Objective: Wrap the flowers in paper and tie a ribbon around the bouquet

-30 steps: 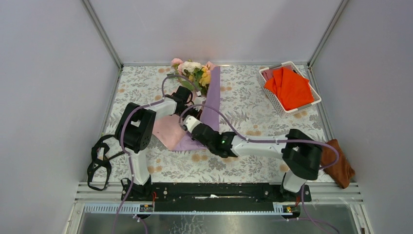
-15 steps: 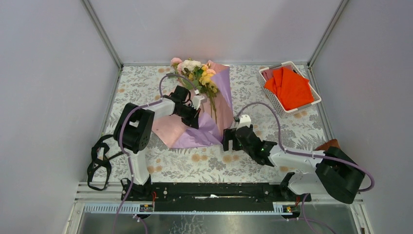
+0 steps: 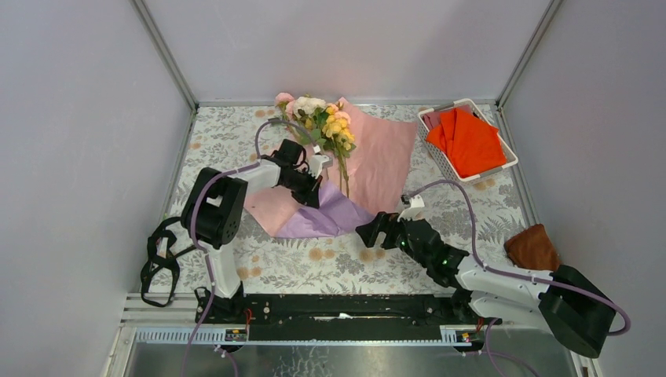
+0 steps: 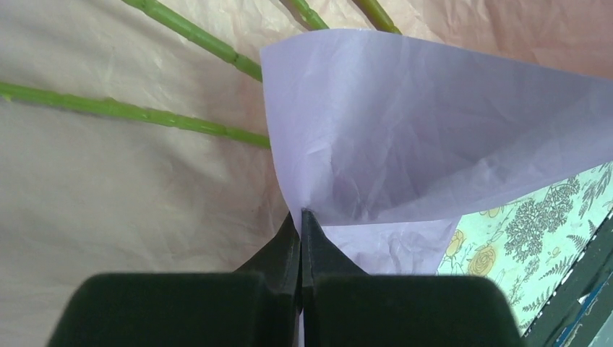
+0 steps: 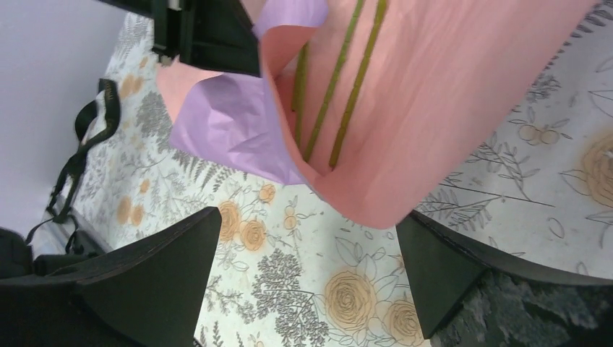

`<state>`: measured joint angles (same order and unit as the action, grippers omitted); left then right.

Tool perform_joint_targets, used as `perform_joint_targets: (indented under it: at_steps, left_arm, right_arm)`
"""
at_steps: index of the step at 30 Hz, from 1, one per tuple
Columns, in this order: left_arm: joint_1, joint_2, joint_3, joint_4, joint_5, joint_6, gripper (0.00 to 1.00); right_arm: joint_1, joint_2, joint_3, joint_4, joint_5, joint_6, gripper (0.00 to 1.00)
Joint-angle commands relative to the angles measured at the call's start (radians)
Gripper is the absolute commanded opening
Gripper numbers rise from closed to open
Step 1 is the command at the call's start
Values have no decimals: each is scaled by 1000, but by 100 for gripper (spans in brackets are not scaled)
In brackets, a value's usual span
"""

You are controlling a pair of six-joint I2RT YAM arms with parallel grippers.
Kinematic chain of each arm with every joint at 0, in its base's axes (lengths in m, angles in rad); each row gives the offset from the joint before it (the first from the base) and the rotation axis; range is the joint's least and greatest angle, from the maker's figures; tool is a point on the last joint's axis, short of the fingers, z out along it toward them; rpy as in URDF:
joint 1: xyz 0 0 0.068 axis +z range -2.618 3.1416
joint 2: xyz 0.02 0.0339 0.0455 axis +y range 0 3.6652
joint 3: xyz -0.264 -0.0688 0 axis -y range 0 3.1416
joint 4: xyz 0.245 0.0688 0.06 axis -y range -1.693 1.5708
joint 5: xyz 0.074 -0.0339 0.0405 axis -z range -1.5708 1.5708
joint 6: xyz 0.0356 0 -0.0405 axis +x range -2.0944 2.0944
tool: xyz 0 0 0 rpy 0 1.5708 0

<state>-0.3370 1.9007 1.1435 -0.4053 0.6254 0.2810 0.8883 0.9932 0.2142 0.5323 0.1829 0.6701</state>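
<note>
Tightly within left claw (image 4: 301, 215): paper (image 4: 434, 123)

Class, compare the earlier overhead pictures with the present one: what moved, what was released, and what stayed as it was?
The right pincer opened, let go of the paper and drew back toward its base. The freed flap fell open rightward, pink face up, uncovering the stems of the flowers. The left pincer stayed shut on the paper's lilac fold.

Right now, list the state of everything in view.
paper: open, one lilac corner folded up, pinched.
flowers: lying on paper, unwrapped.
ribbon: lying loose, untied.
left gripper: shut on paper.
right gripper: open, empty.
orange cloth: folded in basket.
brown cloth: crumpled.
</note>
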Motion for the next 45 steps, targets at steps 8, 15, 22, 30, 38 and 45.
perform_joint_targets:
  at_steps: [8,15,22,30,38,45]
  left_arm:
    - [21,-101,-52,67,69,1,0]
    - [22,-64,-33,35,49,18,1]
    - [21,-48,-5,23,31,31,1]
    - [21,-33,5,5,3,58,1]
    - [22,-28,44,3,-71,60,12]
    - [-9,-250,56,-55,-266,124,62]
  right_arm:
    - [0,284,126,32,141,155,96]
    - [0,343,147,82,195,147,97]
    - [-11,369,175,12,321,234,90]
    - [-51,349,137,-14,350,258,48]
    - [-61,318,110,-62,311,256,0]
    - [-62,285,134,-121,277,246,0]
